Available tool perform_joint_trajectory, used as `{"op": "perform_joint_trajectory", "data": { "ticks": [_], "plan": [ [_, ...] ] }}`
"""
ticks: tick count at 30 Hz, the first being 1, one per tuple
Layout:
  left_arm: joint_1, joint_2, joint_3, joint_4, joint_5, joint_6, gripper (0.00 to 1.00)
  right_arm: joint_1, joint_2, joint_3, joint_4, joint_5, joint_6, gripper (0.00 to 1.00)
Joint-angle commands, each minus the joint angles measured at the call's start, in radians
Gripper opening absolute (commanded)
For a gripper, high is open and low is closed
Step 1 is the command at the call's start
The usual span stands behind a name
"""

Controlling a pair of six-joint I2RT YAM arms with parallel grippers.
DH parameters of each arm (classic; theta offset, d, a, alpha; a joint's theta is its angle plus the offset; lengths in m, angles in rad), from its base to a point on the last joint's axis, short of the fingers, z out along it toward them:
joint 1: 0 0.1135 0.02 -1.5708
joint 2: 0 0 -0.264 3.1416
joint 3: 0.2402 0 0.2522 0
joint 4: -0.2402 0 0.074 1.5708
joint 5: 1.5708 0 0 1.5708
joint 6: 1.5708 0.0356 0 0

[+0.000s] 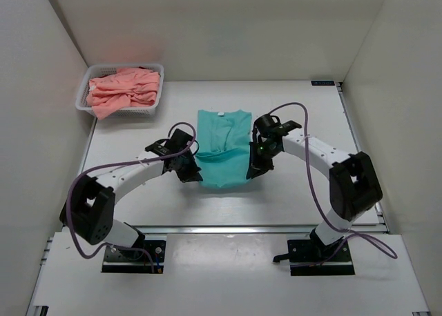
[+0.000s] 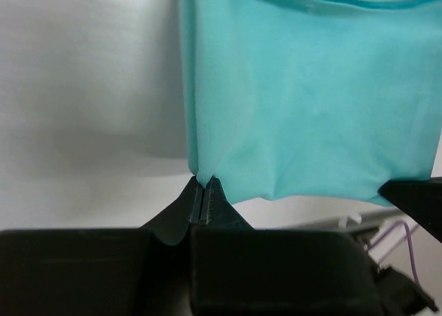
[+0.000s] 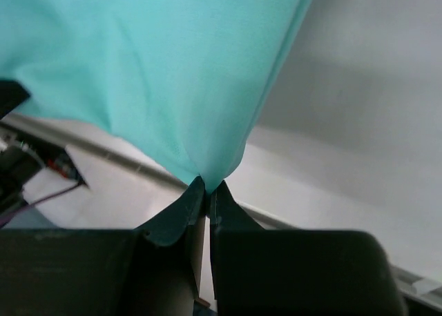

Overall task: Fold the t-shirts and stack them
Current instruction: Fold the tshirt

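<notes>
While the soft teal-green short-sleeved t-shirt (image 1: 222,140) lies lengthwise in the middle of the white table (image 1: 311,123), its collar and small white neck label (image 1: 221,114) pointing away from the arms, the work looks to be at an early-to-middle stage: this one garment is part-folded and nothing is stacked yet. The shirt shows as a narrow strip with no sleeve sticking out at either side, so the sides seem already turned in, though the overhead view is too coarse to be sure. The left gripper (image 2: 202,185) is clenched on the near left corner of the hem, its fingertips pressed together with the cloth bunched between them, and the right gripper (image 3: 207,186) is pinched the same way on the near right corner. From above, a crease runs across the shirt just beyond the two grippers, and the near end looks slightly raised off the table. What is likely left for this shirt is carrying the hem over toward the collar to halve its length. The salmon-pink cloth t-shirts (image 1: 121,92) sit crumpled in a heap inside the white plastic mesh basket (image 1: 155,102) at the far left corner, well apart from the teal one, none of them folded, so most of the task appears to lie ahead
</notes>
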Motion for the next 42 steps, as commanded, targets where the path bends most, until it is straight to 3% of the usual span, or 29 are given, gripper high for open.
{"op": "perform_joint_trajectory", "data": {
  "ticks": [1, 12, 23, 31, 42],
  "plan": [
    [-0.013, -0.094, -0.009, -0.073, 0.068, -0.001, 0.00, 0.029, -0.122, -0.020, -0.087, -0.056, 0.009, 0.00],
    [0.042, -0.226, 0.075, -0.202, 0.125, 0.000, 0.00, -0.018, -0.303, -0.072, -0.200, -0.144, 0.055, 0.00],
    [0.118, -0.095, 0.200, -0.182, 0.165, 0.044, 0.00, -0.155, -0.349, -0.111, -0.227, -0.221, 0.055, 0.00],
    [0.188, 0.103, 0.336, -0.154, 0.202, 0.068, 0.00, -0.280, -0.141, 0.057, -0.231, -0.233, -0.036, 0.00],
    [0.236, 0.445, 0.693, -0.191, 0.209, 0.088, 0.00, -0.356, 0.238, 0.510, -0.313, -0.192, -0.119, 0.00]
  ]
}}
